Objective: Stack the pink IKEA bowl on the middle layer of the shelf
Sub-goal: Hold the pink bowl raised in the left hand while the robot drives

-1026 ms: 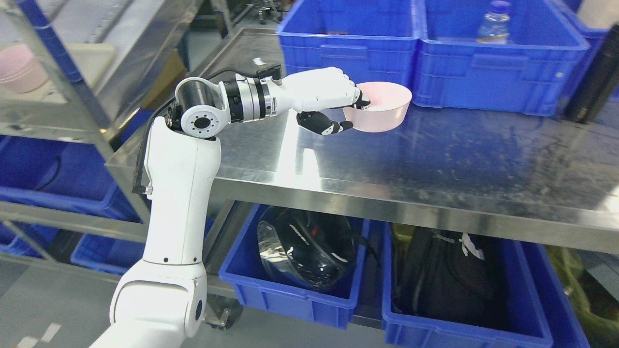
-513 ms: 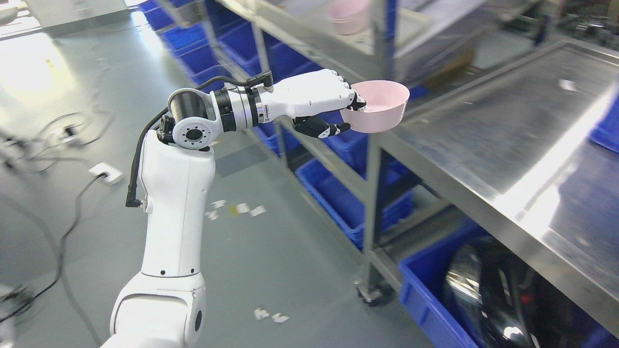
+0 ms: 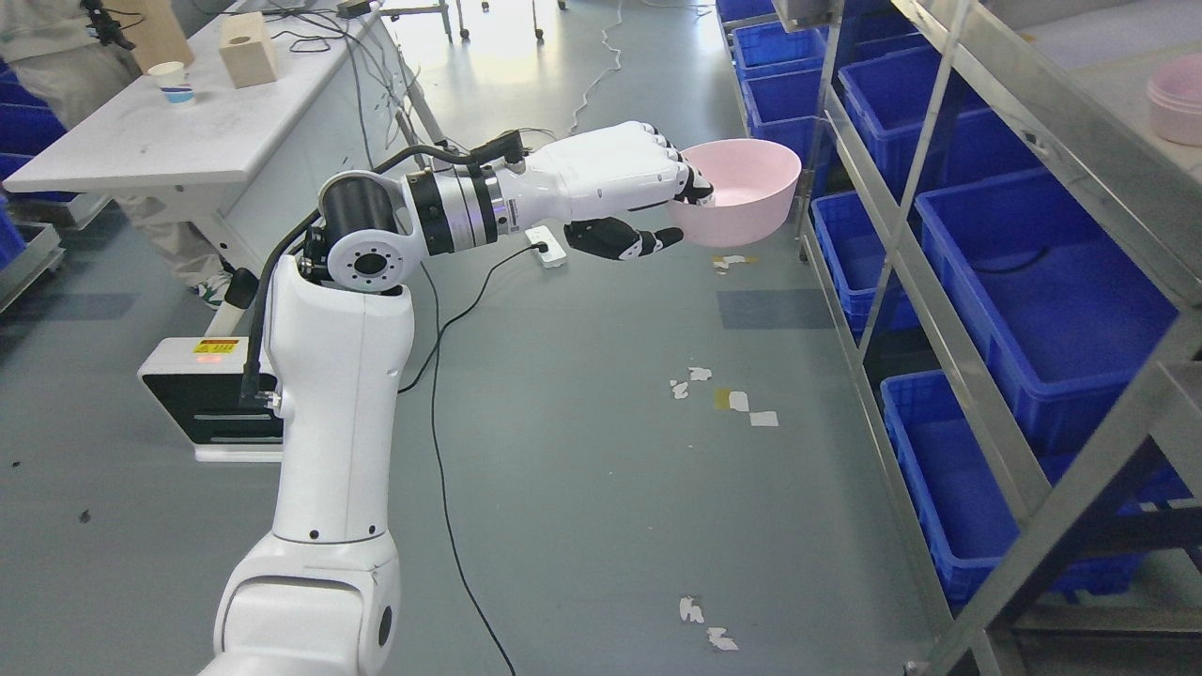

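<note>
Out over the open floor (image 3: 582, 451), my left robot hand (image 3: 648, 202) grips the near rim of the pink bowl (image 3: 742, 192), fingers hooked inside, thumb underneath. I am carrying it level, mouth up, well short of the shelf (image 3: 995, 103) on the right. The stacked pink bowls (image 3: 1176, 99) sit at far right on a shelf layer. I judge I should keep the rim level, clear the upright posts, and lower it squarely onto that stack before letting go.

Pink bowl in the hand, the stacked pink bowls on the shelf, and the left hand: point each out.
pink bowl (image 3: 747, 192), head view, inner wall near the rim
stacked pink bowls (image 3: 1178, 108), head view, outer side of the stack
left hand (image 3: 620, 169), head view, back of the hand
</note>
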